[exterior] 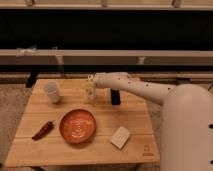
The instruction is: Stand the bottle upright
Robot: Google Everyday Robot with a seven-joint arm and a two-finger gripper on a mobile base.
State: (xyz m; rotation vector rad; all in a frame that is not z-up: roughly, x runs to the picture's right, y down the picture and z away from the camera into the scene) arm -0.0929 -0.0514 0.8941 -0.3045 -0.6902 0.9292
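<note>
The bottle point(90, 94) is a small slim clear-whitish bottle. It stands about upright on the wooden table point(135, 120), near the back middle, between the white cup point(51, 92) and the black block point(115, 96). My gripper point(90, 81) is at the end of the white arm, which reaches in from the right. It sits right at the bottle's top and hides the cap.
An orange bowl point(77, 125) sits at the front middle, with a red chili pepper point(43, 130) to its left and a pale rectangular block point(120, 137) to its right. The arm's large white body point(187, 130) fills the right side. A dark rail wall runs behind the table.
</note>
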